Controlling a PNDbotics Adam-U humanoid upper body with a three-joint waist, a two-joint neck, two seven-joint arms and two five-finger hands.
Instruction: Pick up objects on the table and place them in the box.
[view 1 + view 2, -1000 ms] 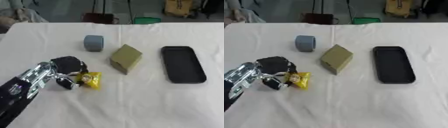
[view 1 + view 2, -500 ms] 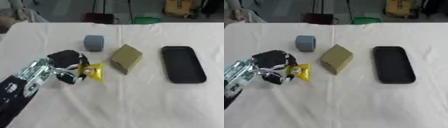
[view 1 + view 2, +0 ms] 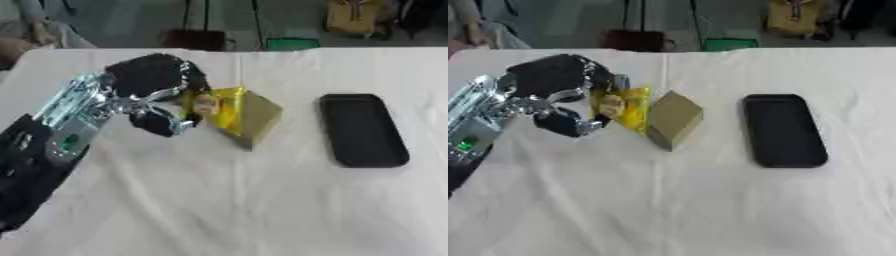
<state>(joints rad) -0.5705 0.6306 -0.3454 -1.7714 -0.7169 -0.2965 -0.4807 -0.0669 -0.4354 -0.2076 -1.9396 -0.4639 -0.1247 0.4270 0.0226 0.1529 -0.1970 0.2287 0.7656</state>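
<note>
One small yellow foil packet (image 3: 623, 107) has left the white-clothed counter (image 3: 675, 200): a second ago it lay by the left hand (image 3: 557, 97), which now has its fingers curled round it and carries it aloft beside the tan cardboard block (image 3: 671, 120), toward the shallow black rectangular box (image 3: 783, 130). That reads as transport begun. Its printing is illegible.

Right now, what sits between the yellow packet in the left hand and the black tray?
The olive box, seen clearly in the right eye view between yellow packet and black tray.

White-clothed table (image 3: 262, 210) — grey floor (image 3: 131, 25)
</note>
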